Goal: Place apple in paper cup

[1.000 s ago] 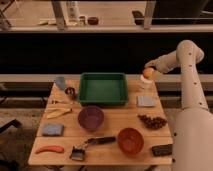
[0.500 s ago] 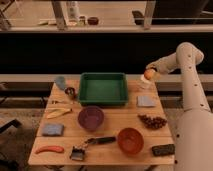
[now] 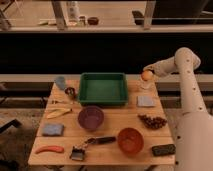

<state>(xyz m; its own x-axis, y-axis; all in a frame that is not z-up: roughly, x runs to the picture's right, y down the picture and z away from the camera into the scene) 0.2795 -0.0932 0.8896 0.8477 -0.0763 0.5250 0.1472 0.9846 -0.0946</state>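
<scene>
The yellow-orange apple (image 3: 146,75) is at the tip of my gripper (image 3: 148,73), which reaches in from the right at the table's far right corner. The gripper is shut on the apple and holds it just above the white paper cup (image 3: 145,85). The cup stands upright to the right of the green tray (image 3: 103,89). The apple hides most of the cup's rim. I cannot tell whether the apple touches the cup.
On the wooden table (image 3: 112,127) are a bluish-grey cup (image 3: 60,82), a dark metal cup (image 3: 70,92), a banana (image 3: 58,113), a purple bowl (image 3: 91,118), an orange-red bowl (image 3: 130,140), a blue-grey sponge (image 3: 146,101), dark grapes (image 3: 152,121) and a brush (image 3: 92,144).
The gripper has come down a little with the apple, closer to the paper cup. Nothing else on the table has moved.
</scene>
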